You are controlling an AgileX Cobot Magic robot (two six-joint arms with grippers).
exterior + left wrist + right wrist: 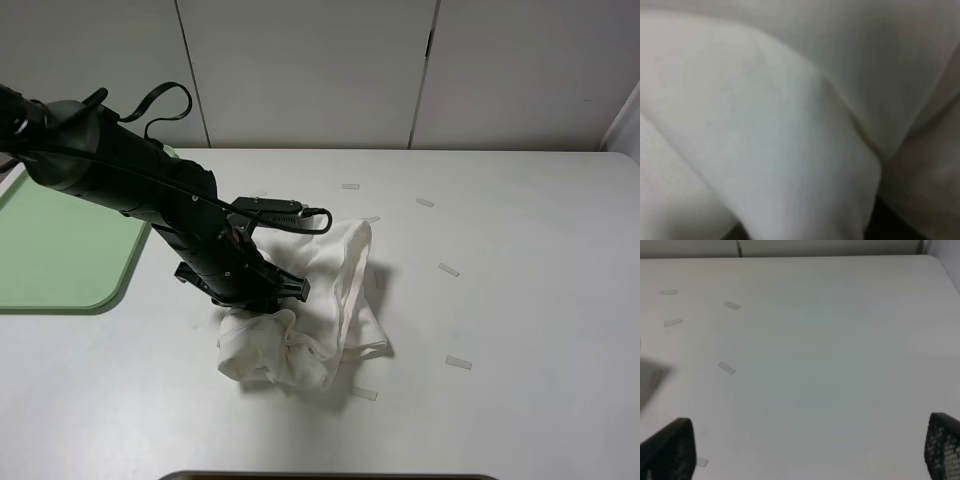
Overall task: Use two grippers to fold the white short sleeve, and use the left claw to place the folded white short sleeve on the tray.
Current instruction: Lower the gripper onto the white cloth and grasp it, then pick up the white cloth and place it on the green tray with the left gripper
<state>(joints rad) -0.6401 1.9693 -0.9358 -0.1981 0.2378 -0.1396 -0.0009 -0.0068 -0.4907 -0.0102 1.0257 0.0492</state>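
Two layers of soft, limp white short sleeve (300, 320) bunch centre-frame; I'd pinch thick folds, left claw (262, 292) fingers hidden, right gripper (805, 450) spread wide.

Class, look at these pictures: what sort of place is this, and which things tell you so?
Probably a robot test bench: a bare white table with tape strips marking spots, a black robot arm over a T-shirt, and a green tray.

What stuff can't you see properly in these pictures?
- Left gripper: in the high view the bunched shirt covers the jaws; open or shut is unclear.
- Left wrist view: blurred white shirt fills it, jaws unseen.
- Tray: cut off by the high view's edge.
- Right gripper: only finger edges show.
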